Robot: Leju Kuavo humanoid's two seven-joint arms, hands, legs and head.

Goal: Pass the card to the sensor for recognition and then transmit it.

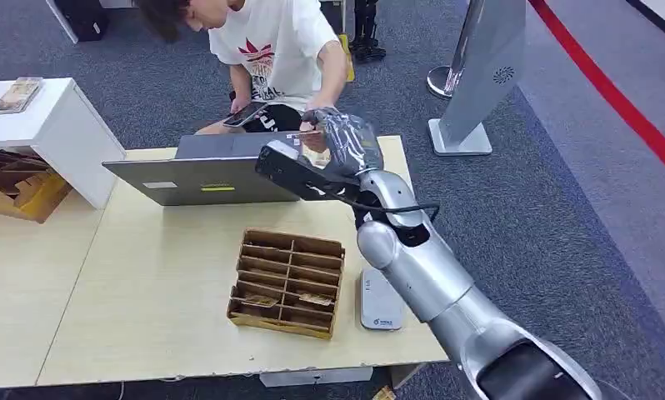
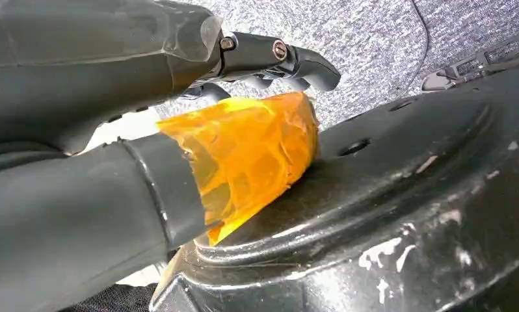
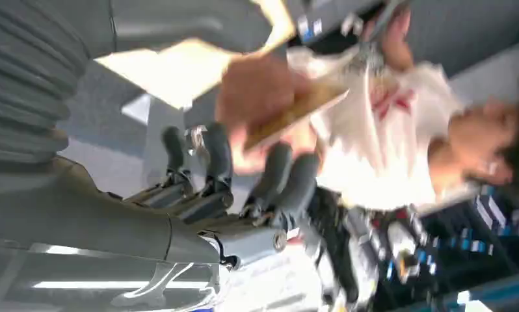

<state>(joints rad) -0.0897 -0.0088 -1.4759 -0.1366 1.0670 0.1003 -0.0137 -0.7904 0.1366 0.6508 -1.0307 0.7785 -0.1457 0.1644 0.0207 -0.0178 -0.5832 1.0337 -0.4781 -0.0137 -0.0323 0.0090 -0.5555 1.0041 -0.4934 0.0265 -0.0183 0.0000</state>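
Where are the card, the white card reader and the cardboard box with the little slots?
card (image 3: 296, 114), right wrist view, its flat face
card reader (image 1: 380, 302), head view, middle of its white top
cardboard box (image 1: 288, 282), head view, its central dividers

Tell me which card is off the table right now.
The card beside the right robot hand, gripped by the person's hand. The other cards lie in the cardboard organizer on the table.

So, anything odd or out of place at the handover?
Nothing damaged or spilled. The card sits between the right hand and the person's hand over the laptop; the blurred wrist view still shows the person gripping it.
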